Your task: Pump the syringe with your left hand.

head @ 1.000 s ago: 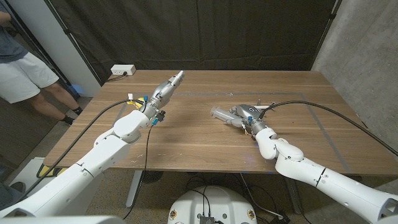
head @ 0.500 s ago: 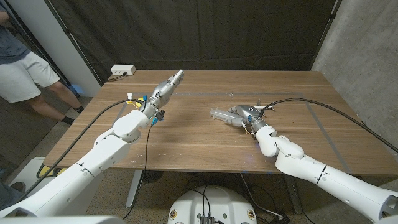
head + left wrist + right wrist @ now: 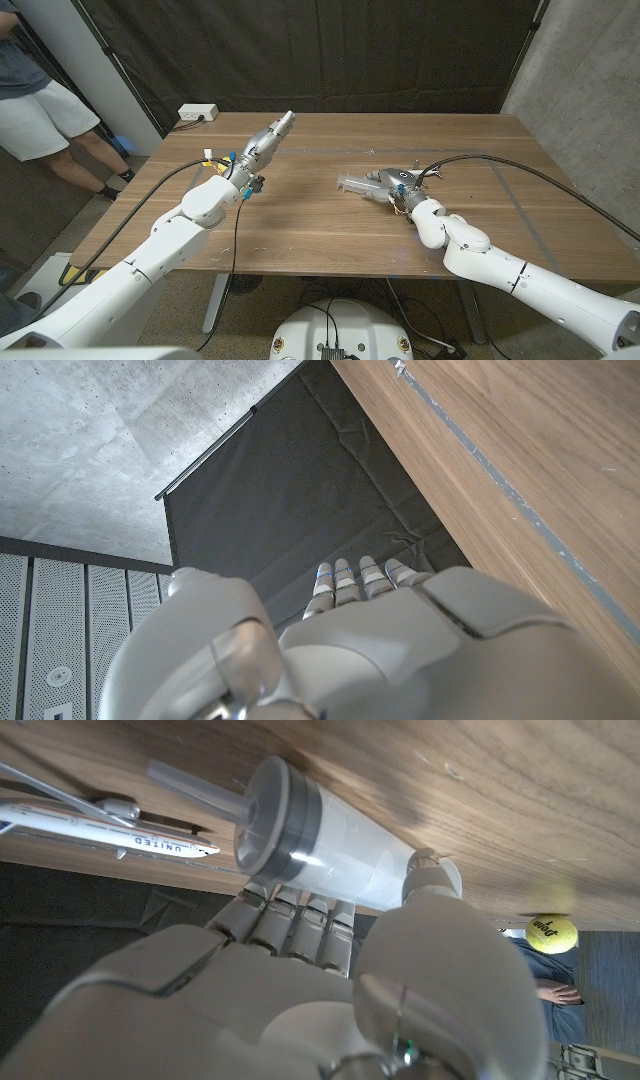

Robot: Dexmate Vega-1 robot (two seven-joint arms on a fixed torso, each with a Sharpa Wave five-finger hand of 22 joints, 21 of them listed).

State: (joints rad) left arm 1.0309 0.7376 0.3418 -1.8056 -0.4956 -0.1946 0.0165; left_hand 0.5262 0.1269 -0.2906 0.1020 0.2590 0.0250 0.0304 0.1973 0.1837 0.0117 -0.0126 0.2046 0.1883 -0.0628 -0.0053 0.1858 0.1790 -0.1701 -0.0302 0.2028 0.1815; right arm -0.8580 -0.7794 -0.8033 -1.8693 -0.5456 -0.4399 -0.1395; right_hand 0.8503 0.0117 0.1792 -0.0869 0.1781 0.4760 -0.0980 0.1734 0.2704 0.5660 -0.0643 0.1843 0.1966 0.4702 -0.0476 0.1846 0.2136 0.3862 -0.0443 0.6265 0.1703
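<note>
The wooden table spans the head view, with a dark curtain hung behind it and a person in white shorts standing off its far left corner. The left hand is held out over the far left part of the table, its fingers straight and close together, with nothing in them; the left wrist view adds only the back of that hand with its fingertips against the curtain and a strip of table edge. The right hand sits right of the table's middle, well apart from the left, and it is opening to let go of the syringe. In the head view the clear barrel pokes out from the hand toward the table's centre, lying low over the wood. The right wrist view shows what the head view cannot: fingers under the barrel and the thumb over its far end, the syringe with its dark plunger seal and flange, and the thin nozzle sticking out beyond it. That view also shows a white toy airliner on the table just beside the syringe, a yellow tennis ball on the table, and a white power strip sits at the far left edge in the head view.
</note>
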